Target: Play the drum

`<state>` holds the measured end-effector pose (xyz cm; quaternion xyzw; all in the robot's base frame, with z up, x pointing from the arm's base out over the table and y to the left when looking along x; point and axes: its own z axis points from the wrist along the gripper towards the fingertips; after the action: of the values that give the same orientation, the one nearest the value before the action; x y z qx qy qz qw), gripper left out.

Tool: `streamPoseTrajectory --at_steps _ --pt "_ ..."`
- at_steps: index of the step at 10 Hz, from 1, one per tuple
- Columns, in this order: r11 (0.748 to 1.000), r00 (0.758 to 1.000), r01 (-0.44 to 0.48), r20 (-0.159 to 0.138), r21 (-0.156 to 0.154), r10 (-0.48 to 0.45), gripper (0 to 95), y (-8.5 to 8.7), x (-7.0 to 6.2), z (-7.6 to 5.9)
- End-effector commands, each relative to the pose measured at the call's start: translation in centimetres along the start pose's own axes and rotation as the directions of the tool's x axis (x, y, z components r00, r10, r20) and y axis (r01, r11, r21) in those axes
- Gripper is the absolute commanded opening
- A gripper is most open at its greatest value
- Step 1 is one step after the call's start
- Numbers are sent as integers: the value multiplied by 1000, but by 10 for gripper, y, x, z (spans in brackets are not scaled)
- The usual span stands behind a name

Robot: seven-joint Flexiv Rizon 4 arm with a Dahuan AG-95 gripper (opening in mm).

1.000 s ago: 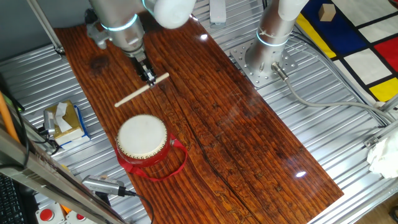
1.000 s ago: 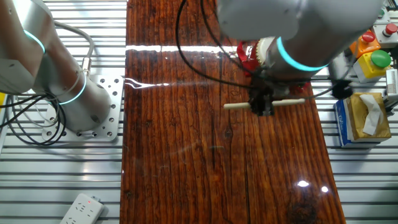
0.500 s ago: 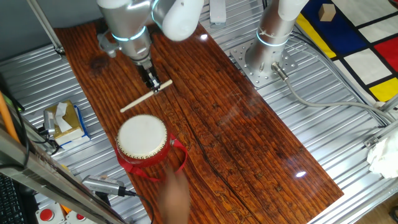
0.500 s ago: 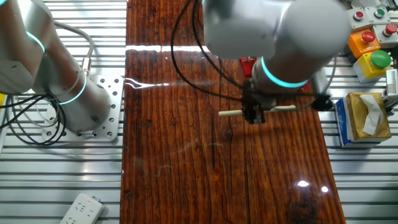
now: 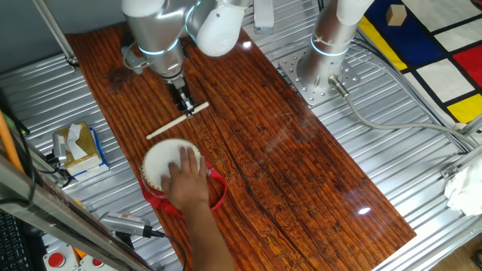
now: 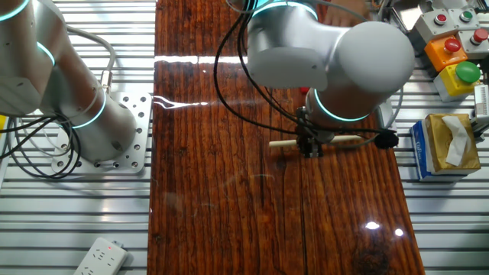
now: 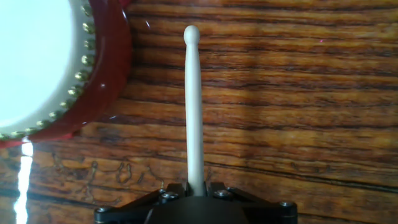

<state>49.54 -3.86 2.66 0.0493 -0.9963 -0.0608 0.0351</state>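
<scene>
At the left of the one fixed view, a yellow and blue tissue box sits on the ribbed metal surface beside the dark, glossy wood-grain counter. On the counter near its left edge is the small round drum with a cream-white skin and red body, its red strap loop curling out on the right. A person's bare hand lies flat on the skin, covering its right part, with the forearm reaching in from the bottom edge. Just above the drum, apart from it, the pale slender wooden drumstick is held level over the counter. The robot's black two-finger hand is clamped narrowly on the stick near its right end, under the silver arm with a glowing teal ring.

In the other fixed view the hand grips the stick over the counter, the arm hiding nearly all of the drum.

The hand view shows the gold-studded drum at upper left, and the stick pointing up beside it, not touching, its rounded tip past the rim.
</scene>
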Motion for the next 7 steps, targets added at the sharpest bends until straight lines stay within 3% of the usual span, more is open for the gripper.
streamPoseTrajectory --at_steps 1,7 --pt "1000 1000 1 -2 -9 -1 0 0 -1 5" --pt "1000 1000 0 -2 -7 0 0 0 -1 15"
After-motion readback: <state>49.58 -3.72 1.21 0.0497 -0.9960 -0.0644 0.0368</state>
